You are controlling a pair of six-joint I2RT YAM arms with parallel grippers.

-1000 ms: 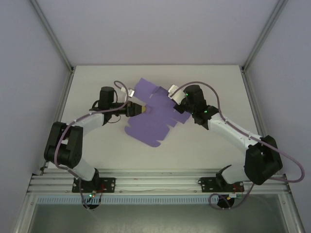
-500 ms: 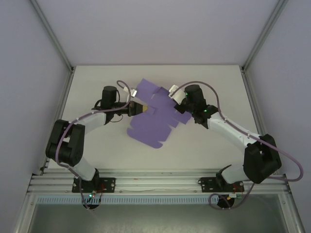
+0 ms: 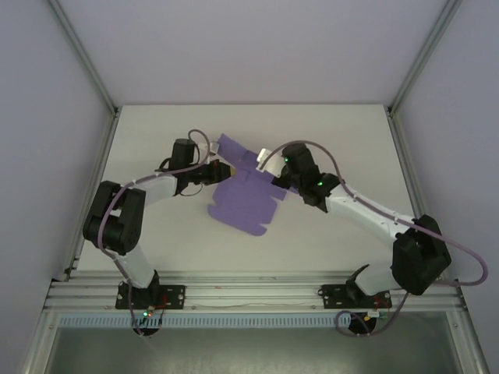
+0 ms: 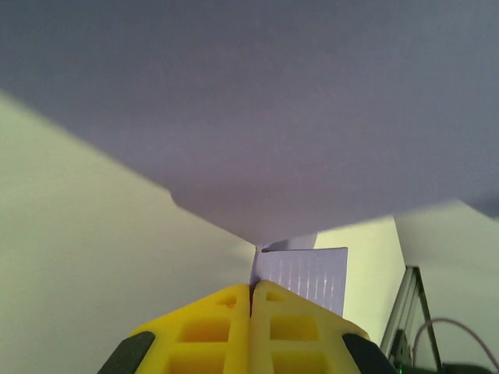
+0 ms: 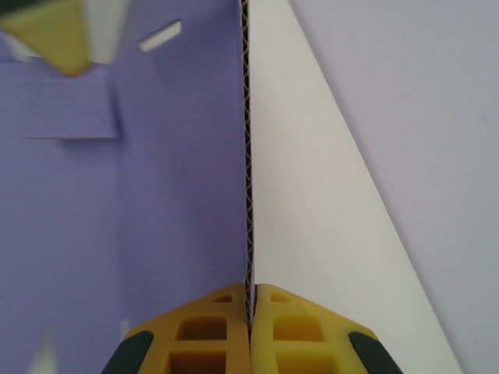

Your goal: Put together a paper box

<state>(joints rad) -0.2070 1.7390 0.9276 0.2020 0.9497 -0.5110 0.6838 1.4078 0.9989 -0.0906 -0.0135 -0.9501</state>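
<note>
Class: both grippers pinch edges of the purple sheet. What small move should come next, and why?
Probably the right gripper should tilt its pinched flap inward while the left gripper holds steady: both are shut on the paper box, which is held up off the table with a side already folded up.

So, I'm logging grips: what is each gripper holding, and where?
Both pinch the paper box sheet: left gripper its left edge, right gripper its right edge.

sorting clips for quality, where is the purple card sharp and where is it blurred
top external: even light, purple card sharp; left wrist: card too close, a blurred greyish mass above the left tool; right wrist: card's fluted edge crisp
</note>
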